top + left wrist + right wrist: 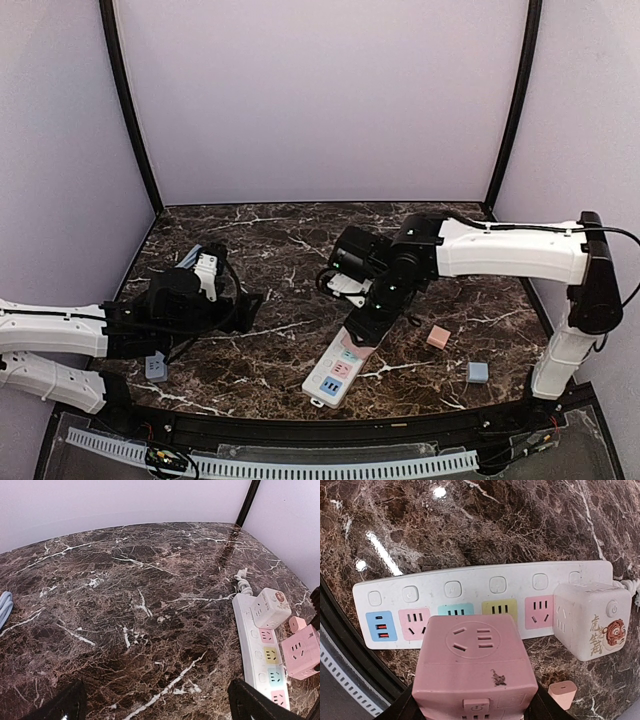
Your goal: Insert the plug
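A white power strip lies on the marble near the front; it also shows in the right wrist view and the left wrist view. It has pink, teal and yellow sockets and a blue USB panel. A white cube adapter with a tiger picture sits plugged in at one end. My right gripper is shut on a pink cube plug, held just over the strip near the teal and yellow sockets; its prongs are hidden. My left gripper is open and empty, to the left of the strip.
A small pink charger and a grey-blue charger lie right of the strip. Another grey-blue plug lies by the left arm. A light blue cable lies at the left. The strip's white cord is coiled behind it.
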Robot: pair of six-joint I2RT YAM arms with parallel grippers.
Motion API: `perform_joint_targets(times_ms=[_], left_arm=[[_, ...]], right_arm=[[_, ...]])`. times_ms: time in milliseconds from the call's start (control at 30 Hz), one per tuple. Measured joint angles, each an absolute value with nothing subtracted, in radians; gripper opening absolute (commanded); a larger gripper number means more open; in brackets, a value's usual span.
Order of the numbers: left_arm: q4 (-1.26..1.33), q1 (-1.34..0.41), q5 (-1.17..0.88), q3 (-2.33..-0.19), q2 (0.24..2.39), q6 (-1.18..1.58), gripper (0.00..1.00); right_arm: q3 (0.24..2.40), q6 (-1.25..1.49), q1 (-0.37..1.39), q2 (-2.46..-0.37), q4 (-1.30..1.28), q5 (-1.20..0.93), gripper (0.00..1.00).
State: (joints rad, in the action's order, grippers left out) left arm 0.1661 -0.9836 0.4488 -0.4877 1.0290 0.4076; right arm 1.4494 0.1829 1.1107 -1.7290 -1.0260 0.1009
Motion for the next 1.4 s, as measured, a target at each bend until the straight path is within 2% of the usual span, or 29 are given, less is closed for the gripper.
perform_joint_targets(times_ms=[533,1400], left_arm=[[0.175,-0.984,0.451,-0.469,1.004,0.408,0.99],[0.186,-0.984,0.451,-0.468,1.004,0.408,1.0]], right_arm=[[1.474,0.165,1.11,-1.773,-1.049,-0.004,0.0],[1.504,0.17,1.11,-1.817,-1.056,0.03,0.0]])
